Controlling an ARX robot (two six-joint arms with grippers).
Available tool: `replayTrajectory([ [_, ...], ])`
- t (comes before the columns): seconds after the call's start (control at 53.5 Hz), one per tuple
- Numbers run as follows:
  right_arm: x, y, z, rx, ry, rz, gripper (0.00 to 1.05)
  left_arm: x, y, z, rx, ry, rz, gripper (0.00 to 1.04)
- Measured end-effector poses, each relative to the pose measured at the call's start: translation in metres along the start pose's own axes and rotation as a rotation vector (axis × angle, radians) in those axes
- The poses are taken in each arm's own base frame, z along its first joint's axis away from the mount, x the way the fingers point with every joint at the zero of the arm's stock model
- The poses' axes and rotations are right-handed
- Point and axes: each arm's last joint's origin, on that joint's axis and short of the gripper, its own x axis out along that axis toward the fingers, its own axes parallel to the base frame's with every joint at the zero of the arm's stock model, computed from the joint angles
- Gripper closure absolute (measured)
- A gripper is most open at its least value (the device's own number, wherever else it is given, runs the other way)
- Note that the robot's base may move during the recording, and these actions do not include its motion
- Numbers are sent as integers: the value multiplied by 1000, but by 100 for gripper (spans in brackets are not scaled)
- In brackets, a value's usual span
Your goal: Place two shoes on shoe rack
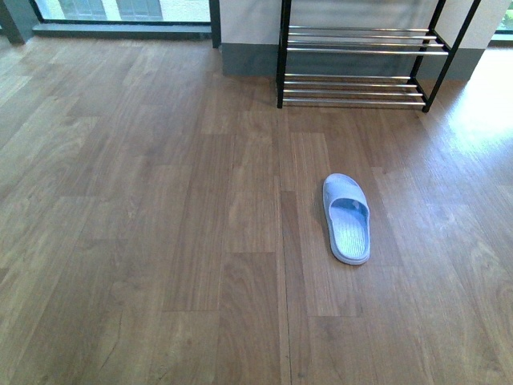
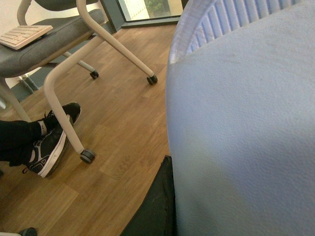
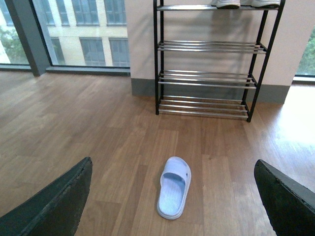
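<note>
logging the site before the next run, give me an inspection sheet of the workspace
surface: wood plank floor
job's things: shoe rack against the wall; two white-soled shoes on its top visible tier, cut by the frame
clutter: light blue slipper on the floor before the rack; second slipper fills the left wrist view
grippers: right gripper jaws wide open; left gripper only a dark edge, shut
cables: nothing seen
surroundings: windows, castor chair, seated person's black sneakers
</note>
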Motion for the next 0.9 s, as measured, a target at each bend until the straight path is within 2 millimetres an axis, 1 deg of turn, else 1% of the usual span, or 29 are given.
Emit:
replayTrajectory([
  [0.897, 0, 0, 0, 0, -1, 1, 9, 0, 0, 0, 1, 0, 0, 103],
])
